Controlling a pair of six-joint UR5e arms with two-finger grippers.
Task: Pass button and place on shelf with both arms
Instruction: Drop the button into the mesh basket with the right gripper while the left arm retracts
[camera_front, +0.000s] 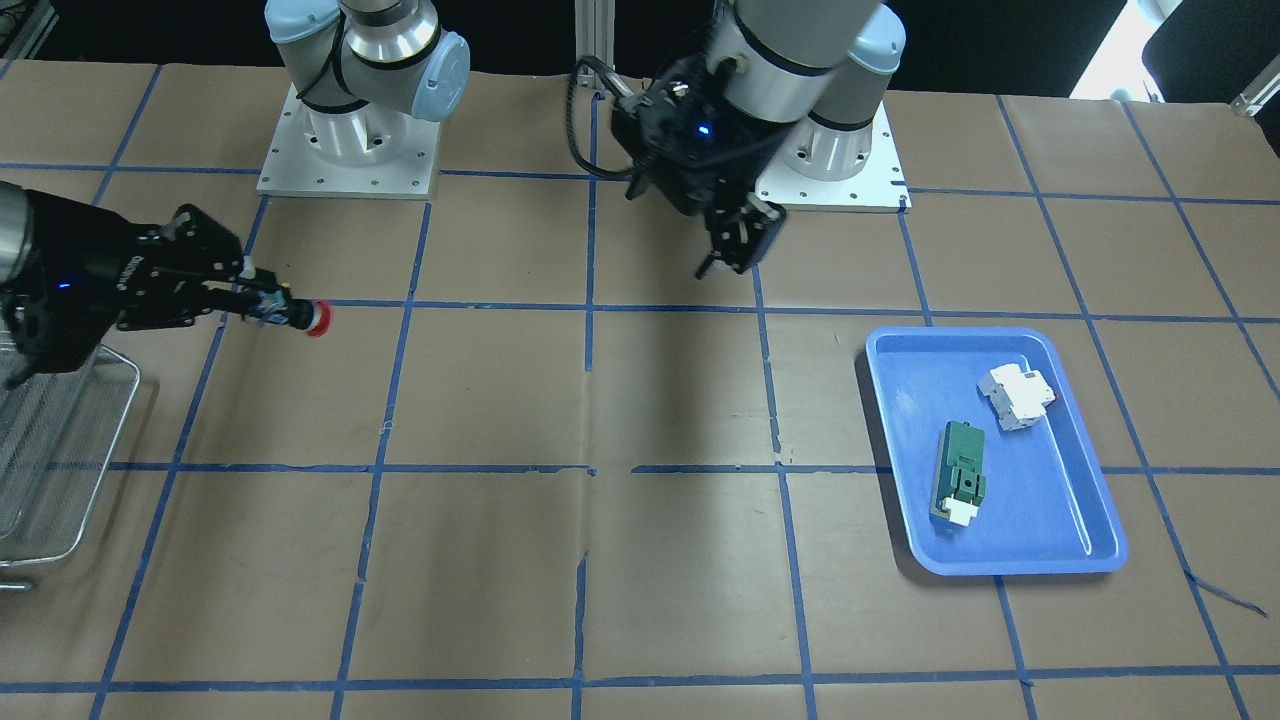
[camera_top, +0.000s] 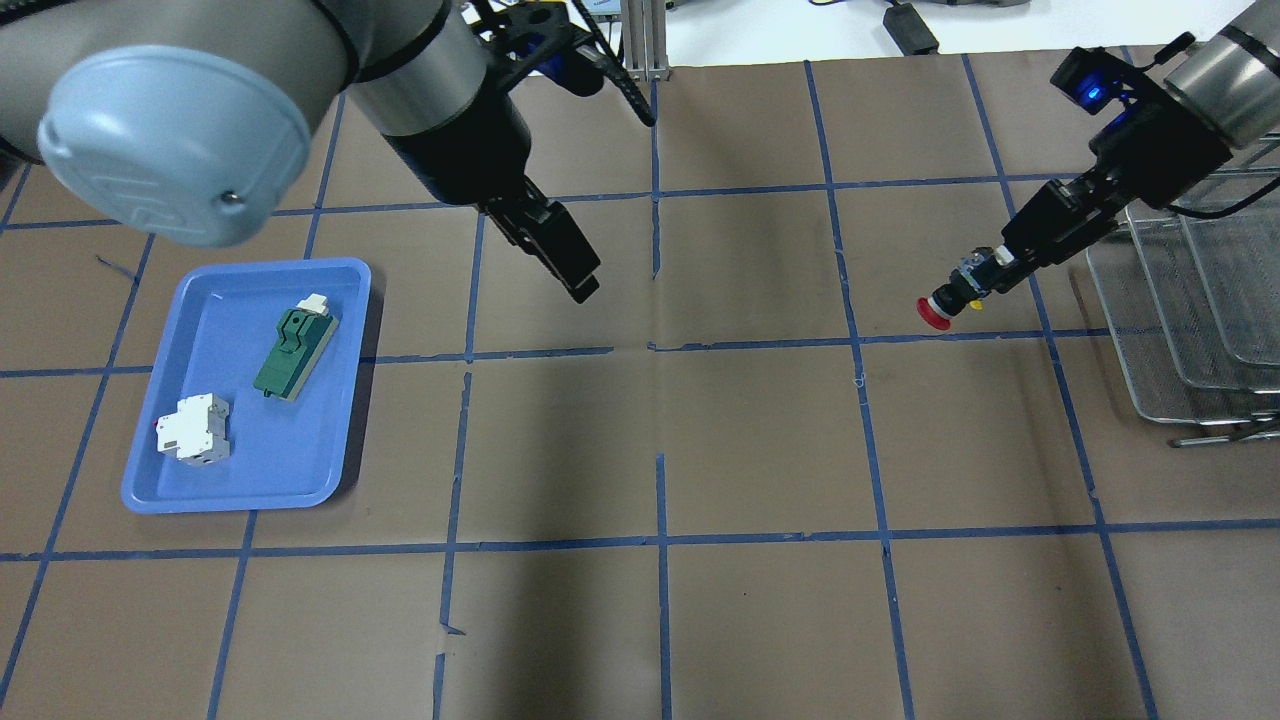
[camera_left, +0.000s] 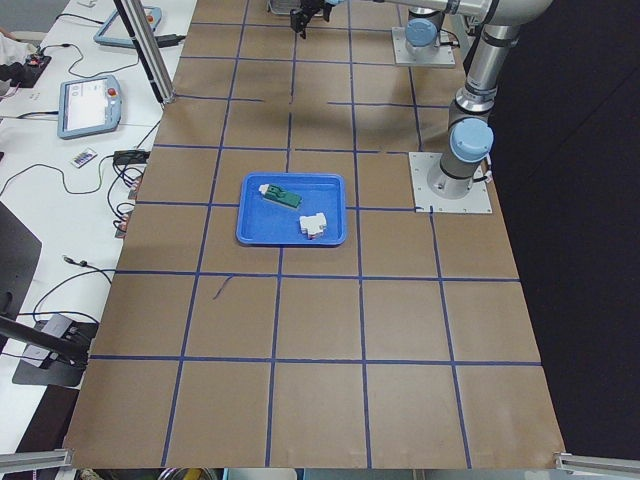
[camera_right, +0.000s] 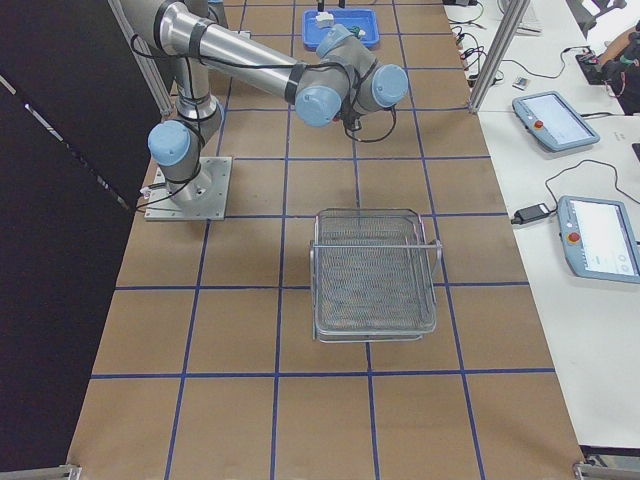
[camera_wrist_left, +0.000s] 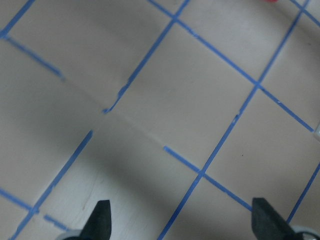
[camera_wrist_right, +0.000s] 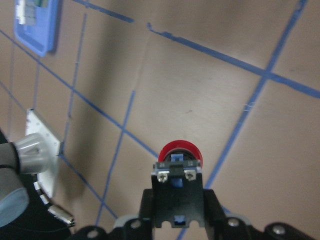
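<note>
The button, with its red cap (camera_top: 935, 311), black body and bluish contact block, is held in the air by my right gripper (camera_top: 985, 272), which is shut on its body. The cap points away from the fingers, toward the table's middle. It also shows in the front view (camera_front: 305, 317) and in the right wrist view (camera_wrist_right: 179, 151). The silver wire-mesh shelf (camera_top: 1170, 340) stands just right of that gripper, and also shows in the right side view (camera_right: 375, 280). My left gripper (camera_top: 582, 286) hangs over the table's middle back, open and empty; its fingertips (camera_wrist_left: 102, 220) are wide apart.
A blue tray (camera_top: 250, 450) at the left holds a green rectangular block (camera_top: 292, 340) and a white breaker-like module (camera_top: 193, 430). Brown paper with blue tape grid lines covers the table. Both arm bases stand at the front edge.
</note>
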